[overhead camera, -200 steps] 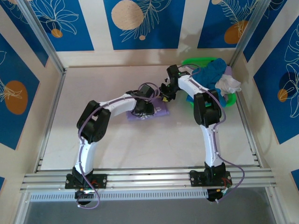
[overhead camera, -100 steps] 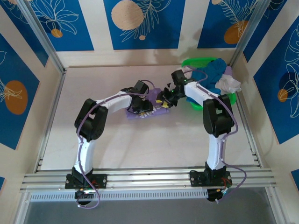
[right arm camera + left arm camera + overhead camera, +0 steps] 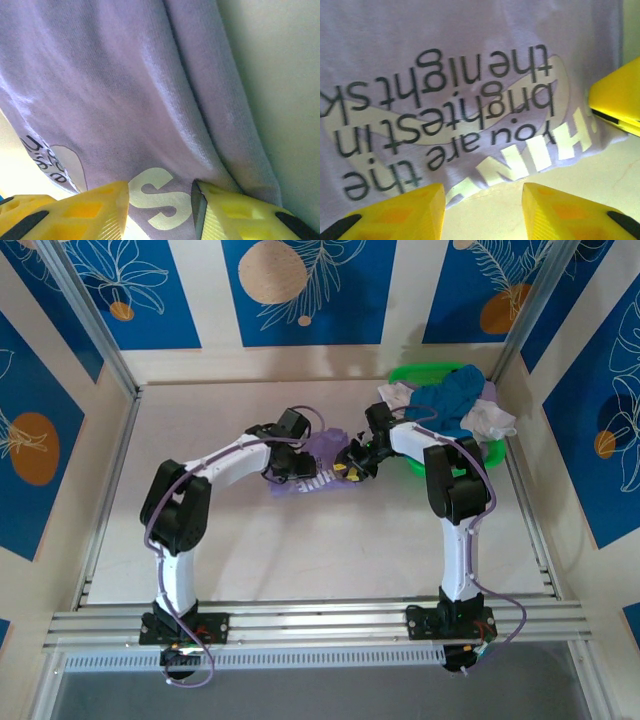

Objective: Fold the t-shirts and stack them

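The lavender t-shirt (image 3: 325,447) with white block lettering lies folded at mid-table. Its printed front (image 3: 470,75) lies before the left wrist camera, and the white letter S (image 3: 157,197) shows in the right wrist view. My left gripper (image 3: 290,468) (image 3: 482,200) is open low over the shirt's left side, with the hem and bare table in the gap. My right gripper (image 3: 348,466) (image 3: 160,195) is open at the shirt's right edge, its fingers astride the flat cloth. A teal-blue t-shirt (image 3: 455,400) and a white t-shirt (image 3: 490,420) are heaped in the basket.
The green plastic basket (image 3: 430,372) stands at the far right corner, just behind the right arm. Metal rails (image 3: 300,625) border the table's near edge, and walls close in the sides. My right gripper's yellow finger (image 3: 615,100) shows in the left wrist view.
The right gripper has shifted toward the near side at the lavender shirt's right edge. The left arm's elbow swung left and its gripper shifted toward the far side. The shirt sits slightly farther back.
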